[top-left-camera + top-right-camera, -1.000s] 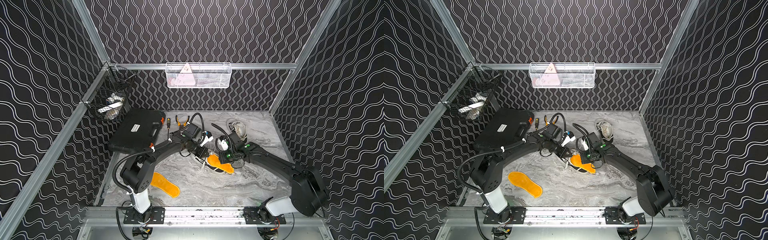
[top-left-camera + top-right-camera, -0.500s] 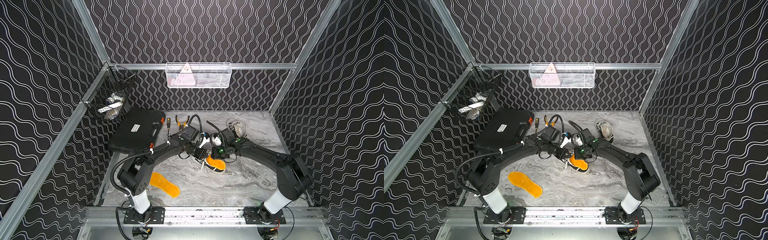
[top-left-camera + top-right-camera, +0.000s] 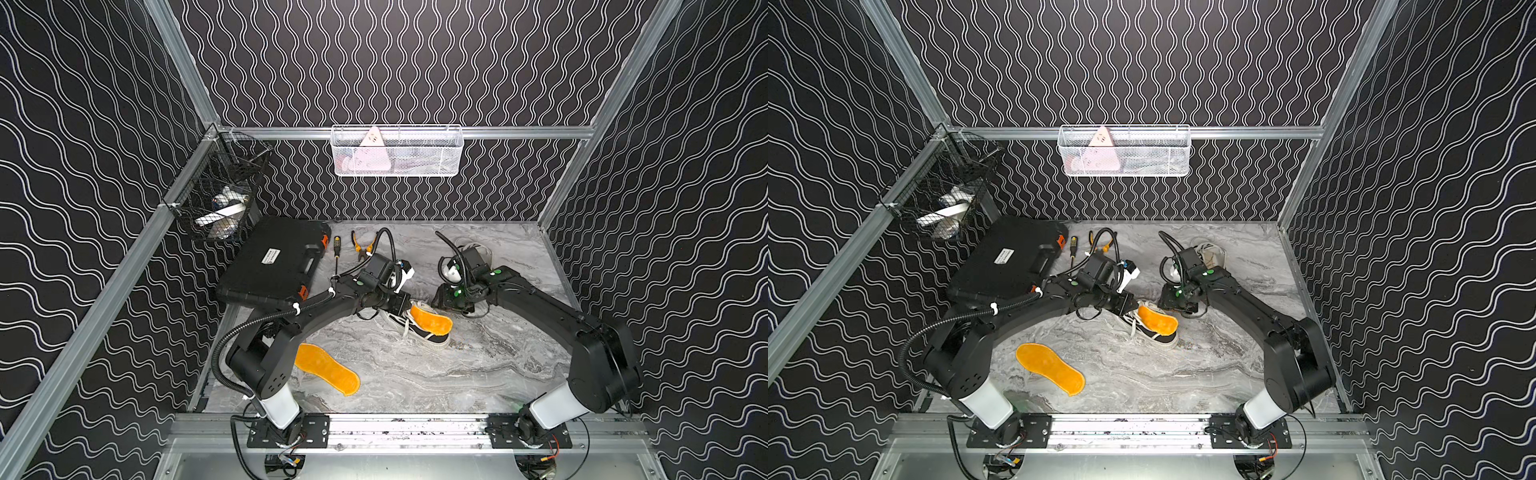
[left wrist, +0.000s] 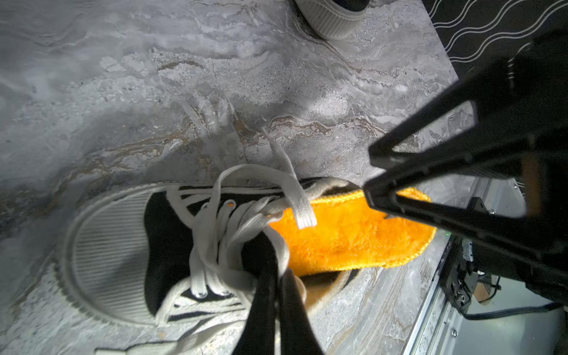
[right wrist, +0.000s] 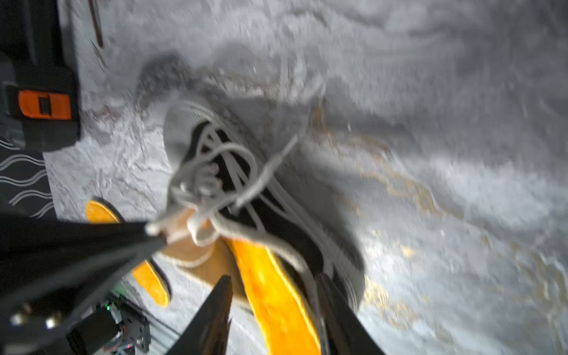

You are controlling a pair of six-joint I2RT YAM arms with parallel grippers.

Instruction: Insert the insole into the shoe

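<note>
A spare insole [image 3: 326, 369] lies flat on the table [image 3: 478, 374] near the left arm's base. Next, the left gripper [image 4: 274, 276] has its jaws pressed together on the shoe [image 4: 123, 246], at the edge of its opening beside the laces. The insole [image 4: 353, 233] is partly in: its front end sits under the laces, and its heel end sticks out over the back of the shoe. The right gripper [image 4: 368, 170] has its jaws spread around that heel end without pinching it. I judge the job about half done; the heel end needs pushing down.
</note>
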